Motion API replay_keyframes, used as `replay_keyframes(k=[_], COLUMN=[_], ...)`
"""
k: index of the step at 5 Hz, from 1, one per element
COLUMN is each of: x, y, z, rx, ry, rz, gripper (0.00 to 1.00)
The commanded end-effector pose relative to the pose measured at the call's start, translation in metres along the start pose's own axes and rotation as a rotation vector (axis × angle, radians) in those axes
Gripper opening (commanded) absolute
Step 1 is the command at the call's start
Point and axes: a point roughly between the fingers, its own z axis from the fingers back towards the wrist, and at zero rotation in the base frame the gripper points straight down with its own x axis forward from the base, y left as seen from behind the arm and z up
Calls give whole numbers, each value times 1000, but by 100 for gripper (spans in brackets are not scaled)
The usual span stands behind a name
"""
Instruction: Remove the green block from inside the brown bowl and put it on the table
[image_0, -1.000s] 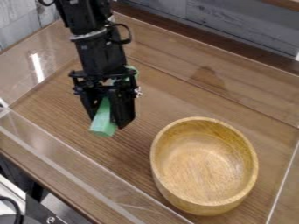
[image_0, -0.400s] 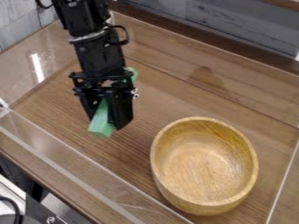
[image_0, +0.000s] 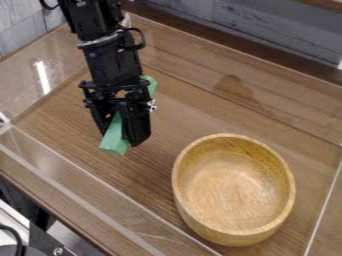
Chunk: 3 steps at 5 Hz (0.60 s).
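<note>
- Nearest to the camera: a clear plastic wall (image_0: 94, 215) runs along the front edge of the table (image_0: 254, 105); a bit of dark equipment shows in the bottom-left corner, too small to identify.
- Bowl (image_0: 235, 188) stands at front right. It is empty inside, only bare wood grain is visible, so the block is already out of it.
- Block (image_0: 120, 133) is at the left of the bowl, well apart from the rim. It hangs tilted between the two black fingers, lower end toward the table, upper end sticking out above the fingers.
- Gripper (image_0: 119, 128) points steeply down and is clamped on the block; jaws are closed against its sides, no gap visible.
- Lower tip of the block looks very near to the table surface. I cannot tell from this one view if it touches or not.
- Step in hand, as I judge: the lift-out is done, the arm is at the placing step over free table.
- Next move prob. needs: go down a little until the block's end rests, then open the jaws and pull up straight. Because the block is tilted, it may tip over flat on release; that is acceptable, provided it falls away from the bowl.
- Further back: the black arm (image_0: 94, 30) rises to the top-left, and behind it the far plastic wall and a grey backdrop.
</note>
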Motion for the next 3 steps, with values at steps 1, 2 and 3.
replay_keyframes(k=[1, 2, 3], x=[8, 10, 12], y=[4, 7, 9], z=[9, 8, 7], rx=[9, 5, 0], ry=[-41, -39, -38], rz=[-15, -19, -23], gripper=[0, 0, 0])
